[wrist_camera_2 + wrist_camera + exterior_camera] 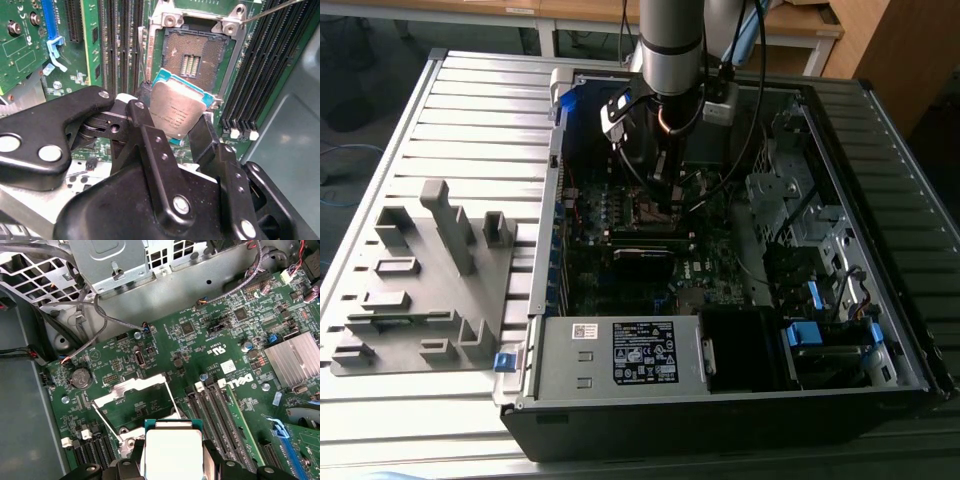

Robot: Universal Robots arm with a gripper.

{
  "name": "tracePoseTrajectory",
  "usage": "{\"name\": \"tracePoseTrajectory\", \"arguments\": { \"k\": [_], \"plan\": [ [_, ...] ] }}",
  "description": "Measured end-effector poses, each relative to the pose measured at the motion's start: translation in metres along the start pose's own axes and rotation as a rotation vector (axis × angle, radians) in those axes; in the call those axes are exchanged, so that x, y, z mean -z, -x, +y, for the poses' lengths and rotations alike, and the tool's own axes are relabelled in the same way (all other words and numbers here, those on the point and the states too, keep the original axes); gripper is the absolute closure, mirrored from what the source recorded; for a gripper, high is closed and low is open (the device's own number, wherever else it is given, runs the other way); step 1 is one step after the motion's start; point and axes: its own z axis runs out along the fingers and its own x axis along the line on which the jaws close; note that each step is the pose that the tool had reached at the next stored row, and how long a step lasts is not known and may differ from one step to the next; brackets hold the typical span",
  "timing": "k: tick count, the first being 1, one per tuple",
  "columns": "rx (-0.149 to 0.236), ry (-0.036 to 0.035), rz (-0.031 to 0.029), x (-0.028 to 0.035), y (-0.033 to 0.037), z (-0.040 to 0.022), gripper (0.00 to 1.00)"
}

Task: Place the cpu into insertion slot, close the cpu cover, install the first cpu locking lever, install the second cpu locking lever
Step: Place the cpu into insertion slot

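My gripper (175, 114) is shut on the cpu (176, 111), a small silver-topped square chip with a teal edge, held tilted between the two black fingers (144, 97). It hangs just above the insertion slot (193, 54), whose dark pin field lies uncovered inside a silvery rim. In the first wrist view the cpu (172, 452) sits in front of the cpu cover (131, 386), which stands swung open. A thin wire lever (272, 10) sticks out beside the socket. In the exterior view the gripper (665, 198) is low inside the computer case, over the motherboard.
Long black memory slots (265, 75) flank the socket on both sides. A finned heatsink (295, 360) and loose cables (95, 315) lie on the board. The case's metal walls (620, 350) and drive bays (800, 220) ring the work area. A grey fixture (430, 270) rests on the table at the exterior view's left.
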Motion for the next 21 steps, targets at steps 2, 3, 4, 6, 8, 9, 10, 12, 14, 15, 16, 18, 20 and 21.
{"name": "tracePoseTrajectory", "arguments": {
  "k": [2,3,4,6,8,9,10,12,14,15,16,18,20,21],
  "plan": [
    [0.0,0.0005,-0.0012,0.0,0.0,0.0,0.46],
    [0.0,0.0007,-0.0017,0.0,0.0,0.0,0.46],
    [0.0,0.001,-0.0023,0.0,0.0,0.0,0.46],
    [0.001,0.0015,-0.0035,0.0,0.0,0.0,0.46],
    [0.001,0.002,-0.0047,0.0,0.0,0.0,0.46],
    [0.001,0.0022,-0.0053,0.0,0.0,0.0,0.46],
    [0.001,0.0025,-0.0058,0.0,0.0,0.0,0.46],
    [0.001,0.003,-0.007,0.0,0.0,0.0,0.46],
    [0.001,0.0035,-0.0081,0.0,0.0,0.0,0.46],
    [0.001,0.0037,-0.0087,0.0,0.0,0.0,0.46],
    [0.001,0.0039,-0.0094,0.0,0.0,0.0,0.46],
    [0.002,0.0044,-0.0104,0.0,0.0,0.0,0.46],
    [0.002,0.0049,-0.0116,0.0,0.0,0.0,0.46],
    [0.002,0.0052,-0.0121,0.0,0.0,0.0,0.46]
  ]
}}
